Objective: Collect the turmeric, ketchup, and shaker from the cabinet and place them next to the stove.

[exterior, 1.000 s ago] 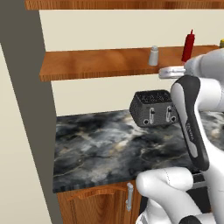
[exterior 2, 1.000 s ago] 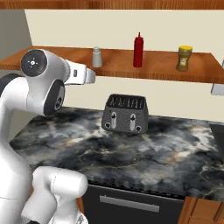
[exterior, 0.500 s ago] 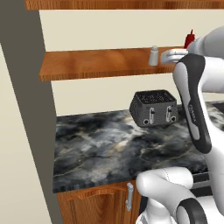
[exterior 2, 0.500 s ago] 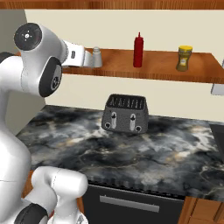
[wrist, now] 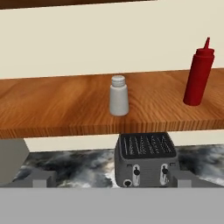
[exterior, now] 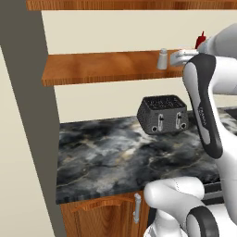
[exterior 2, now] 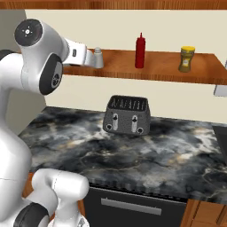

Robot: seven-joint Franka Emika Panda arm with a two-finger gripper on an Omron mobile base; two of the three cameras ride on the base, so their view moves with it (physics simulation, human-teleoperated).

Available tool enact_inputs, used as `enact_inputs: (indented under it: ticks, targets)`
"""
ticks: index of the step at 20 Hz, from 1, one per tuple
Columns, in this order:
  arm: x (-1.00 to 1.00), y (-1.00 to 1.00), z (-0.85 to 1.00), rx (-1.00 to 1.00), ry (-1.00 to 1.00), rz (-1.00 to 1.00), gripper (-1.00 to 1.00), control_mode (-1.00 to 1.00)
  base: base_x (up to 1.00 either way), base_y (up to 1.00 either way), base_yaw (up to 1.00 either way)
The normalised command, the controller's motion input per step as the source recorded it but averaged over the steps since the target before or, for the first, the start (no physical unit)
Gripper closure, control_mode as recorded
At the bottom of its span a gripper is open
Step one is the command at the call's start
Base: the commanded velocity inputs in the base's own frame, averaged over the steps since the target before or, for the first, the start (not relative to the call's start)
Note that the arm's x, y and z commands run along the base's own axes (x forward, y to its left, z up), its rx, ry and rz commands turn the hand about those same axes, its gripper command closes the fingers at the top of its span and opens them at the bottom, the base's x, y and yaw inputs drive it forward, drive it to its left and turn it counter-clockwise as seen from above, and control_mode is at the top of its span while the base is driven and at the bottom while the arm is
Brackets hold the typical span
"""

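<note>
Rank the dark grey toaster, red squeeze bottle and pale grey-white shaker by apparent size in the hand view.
1. Dark grey toaster, largest, though it may sit nearer the camera.
2. Red squeeze bottle.
3. Pale grey-white shaker, smallest.

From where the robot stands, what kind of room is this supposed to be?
It looks like a home kitchen, computer-rendered rather than real. A dark toaster sits on a dark marbled counter, and the wooden shelf above it holds a ketchup bottle, a small shaker and a yellow-lidded spice jar.
</note>
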Motion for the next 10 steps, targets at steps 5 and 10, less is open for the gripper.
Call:
enact_inputs:
  ticks: [5, 10]
  targets:
    - [0.16, 0.0, 0.0, 0.0, 0.01, -0.05, -1.0, -1.0, 0.0, 0.0, 0.0]
    - [0.3, 0.0, -0.02, 0.0, 0.02, -0.07, -1.0, -1.0, 0.0, 0.0, 0.0]
